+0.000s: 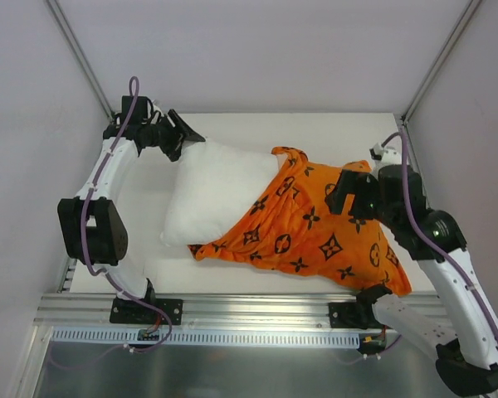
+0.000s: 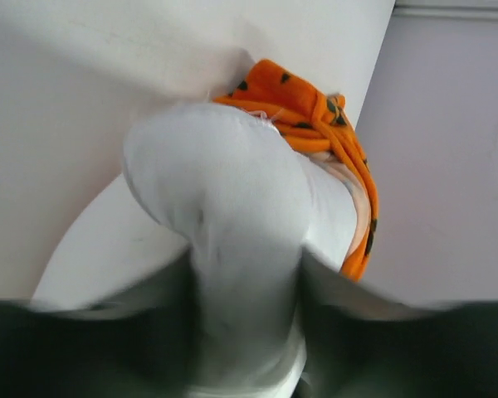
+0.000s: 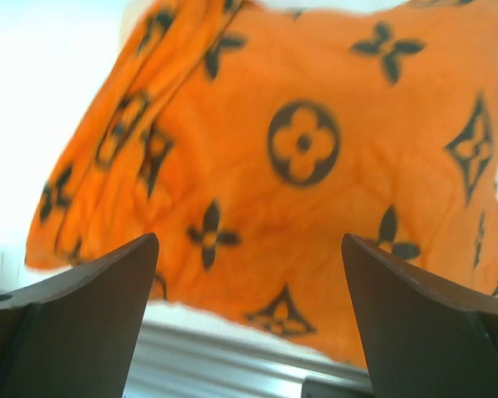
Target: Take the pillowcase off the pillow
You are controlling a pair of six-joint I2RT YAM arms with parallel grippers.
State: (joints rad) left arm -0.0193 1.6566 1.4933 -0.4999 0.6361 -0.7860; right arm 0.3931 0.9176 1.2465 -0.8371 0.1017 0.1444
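While 1 pillowcase [image 1: 315,228] still covers part of 1 pillow [image 1: 216,186], L gripper [image 1: 187,137] pinches the pillow's bare corner; R gripper [image 3: 249,240] spread wide over orange cloth, gripping nothing.

Pillowcase [image 1: 315,232] bright orange with a repeating black print of four-petal flowers, pointed stars and flowers set in circles; pillow [image 1: 216,186] plain white; table [image 1: 315,133] off-white; arms [image 1: 108,170] white with black joints, and the cables [image 1: 134,86] along them purple.
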